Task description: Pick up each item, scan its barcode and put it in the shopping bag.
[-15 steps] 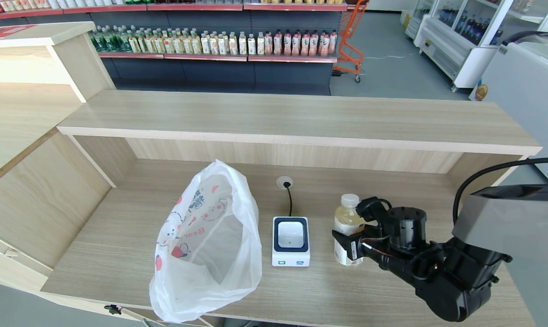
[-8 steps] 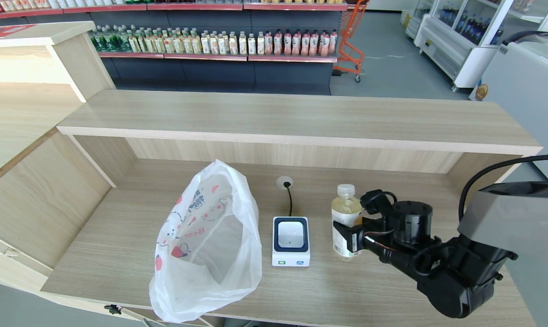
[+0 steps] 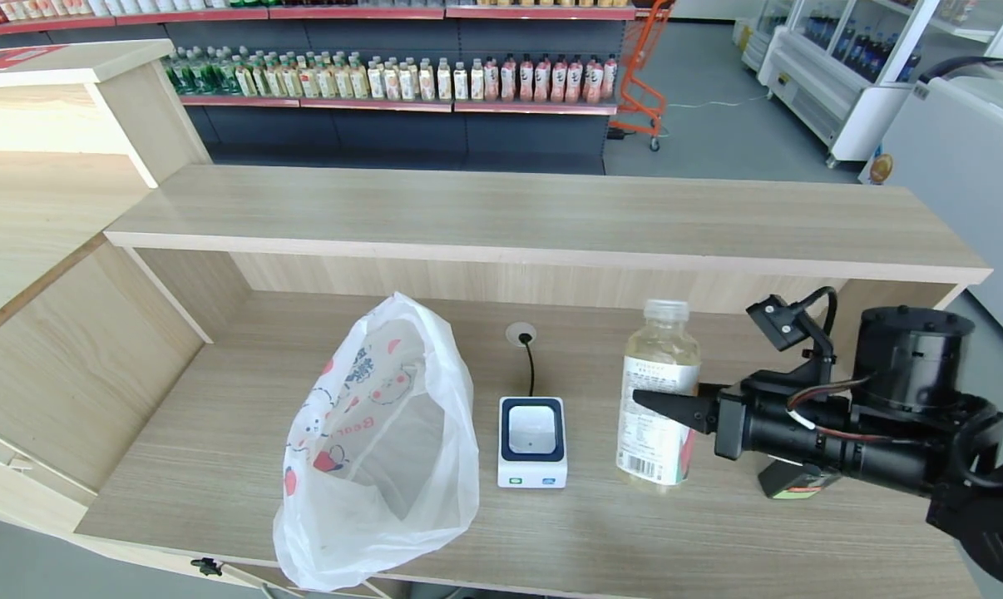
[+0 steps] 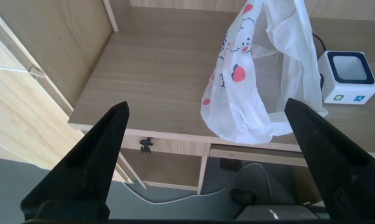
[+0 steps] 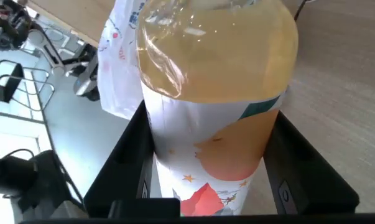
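Observation:
A clear bottle (image 3: pixel 664 353) of pale yellow drink, white cap and printed label, hangs upright above the counter to the right of the scanner (image 3: pixel 532 441). My right gripper (image 3: pixel 664 405) is shut on its label band; the right wrist view has the bottle (image 5: pixel 218 93) pinched between both black fingers of that gripper (image 5: pixel 215 165). The white shopping bag (image 3: pixel 385 449) with red prints stands open left of the scanner. My left gripper (image 4: pixel 207 112) hangs open above the counter's front edge, facing the bag (image 4: pixel 262 93) and the scanner (image 4: pixel 349 76).
The scanner's cable runs back to a grommet (image 3: pixel 521 334) in the wooden counter (image 3: pixel 219 433). A raised ledge (image 3: pixel 535 216) overhangs the rear. A small dark box with a red face (image 3: pixel 791 482) sits under my right arm. Store shelves and coolers stand beyond.
My right gripper has raised the bottle off the counter, and the wrist has swung level. Bag, scanner and left arm have stayed put.

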You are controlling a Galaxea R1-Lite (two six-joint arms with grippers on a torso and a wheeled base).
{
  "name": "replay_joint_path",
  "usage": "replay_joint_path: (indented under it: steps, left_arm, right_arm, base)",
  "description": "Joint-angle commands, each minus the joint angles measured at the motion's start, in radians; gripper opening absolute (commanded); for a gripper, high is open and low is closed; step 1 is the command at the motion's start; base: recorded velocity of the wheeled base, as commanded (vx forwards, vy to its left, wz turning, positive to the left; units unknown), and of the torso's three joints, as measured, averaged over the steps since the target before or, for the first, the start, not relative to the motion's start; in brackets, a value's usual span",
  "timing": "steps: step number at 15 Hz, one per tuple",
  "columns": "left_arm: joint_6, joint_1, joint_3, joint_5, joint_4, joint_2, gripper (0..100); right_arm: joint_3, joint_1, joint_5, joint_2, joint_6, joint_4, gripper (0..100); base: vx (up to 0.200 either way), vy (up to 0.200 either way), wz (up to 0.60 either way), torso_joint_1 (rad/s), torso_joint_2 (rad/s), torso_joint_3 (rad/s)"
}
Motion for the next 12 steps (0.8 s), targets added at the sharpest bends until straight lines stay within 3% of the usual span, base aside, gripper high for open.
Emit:
replay_joint_path:
  steps: [1,4,12]
  left_arm:
    - [0.0,0.0,0.0,0.0,0.0,0.0,100]
    - [0.0,0.0,0.0,0.0,0.0,0.0,100]
    - [0.0,0.0,0.0,0.0,0.0,0.0,100]
  right_arm:
    - [0.009,0.054,0.081,-0.163,0.067,0.031,0]
    - [0.003,0.108,0.185,-0.183,0.156,0.03,0]
    - [0.012,0.226,0.195,-0.095,0.199,-0.053,0]
  base:
    - [0.0,0.0,0.0,0.0,0.0,0.0]
    - [0.0,0.0,0.0,0.0,0.0,0.0]
    - [0.0,0.0,0.0,0.0,0.0,0.0]
